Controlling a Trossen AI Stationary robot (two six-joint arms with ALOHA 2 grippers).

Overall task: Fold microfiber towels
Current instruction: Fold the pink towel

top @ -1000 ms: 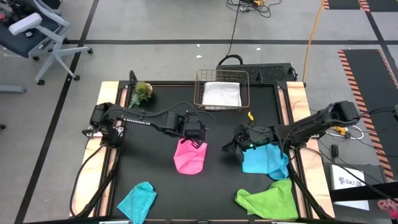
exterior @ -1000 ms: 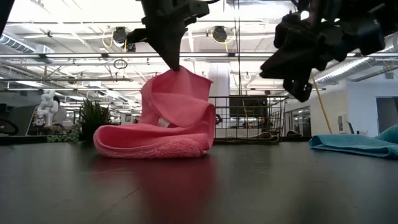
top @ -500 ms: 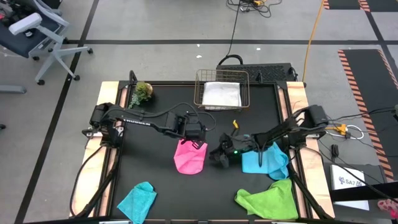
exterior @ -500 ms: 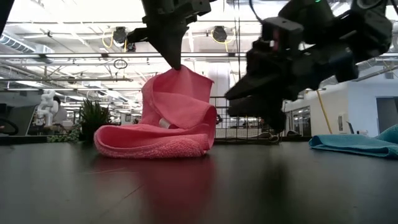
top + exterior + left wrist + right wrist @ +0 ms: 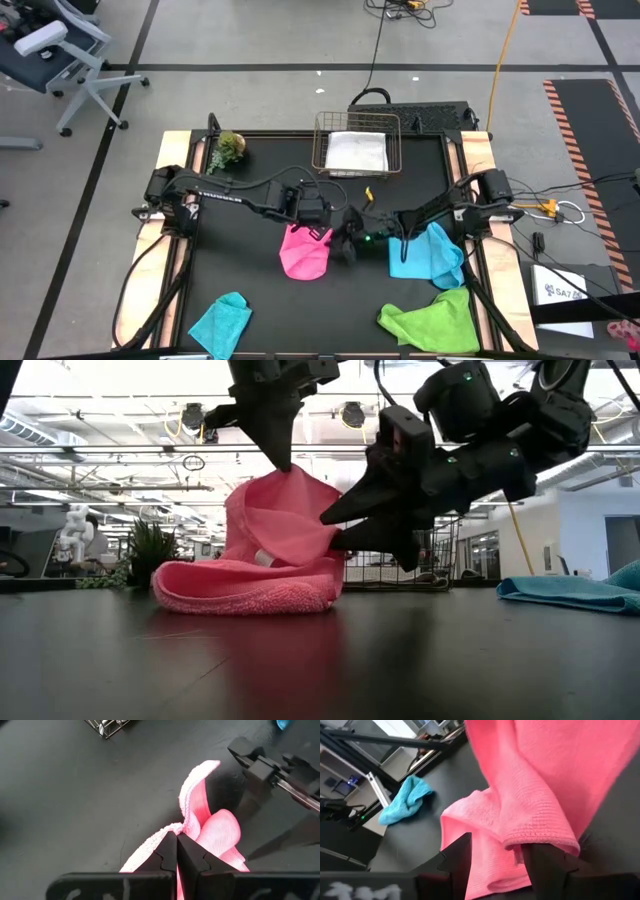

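Grey workshop floor with taped lines surrounds a black counter (image 5: 240,290) framed in pale wood, and from where I stand the cloths are scattered over it. Far left sits a small green plant (image 5: 228,148); at the near left edge lies the teal towel (image 5: 221,322), crumpled. Next comes the left claw (image 5: 318,230), clenched on a pinch of the hot pink towel (image 5: 303,255) near the middle of the counter; in the low view it holds one edge up into a peak while the rest lies in a thick roll on the surface. Behind it, at the far edge, a wire basket (image 5: 322,128) holds the white towel (image 5: 356,151), which looks already folded flat. Just right of the pink cloth is the right claw (image 5: 348,245), its fingers spread, one on each side of a hanging fold, not closed on it. Further right lie the sky blue towel (image 5: 426,254) and, at the near right, the lime green towel (image 5: 436,320), both bunched.

I'd judge the pink cloth light, limp and a little grippy: it sags wherever it isn't held. It needs taking at a hemmed corner or edge, not mid-panel, so the two held points can stretch it flat.
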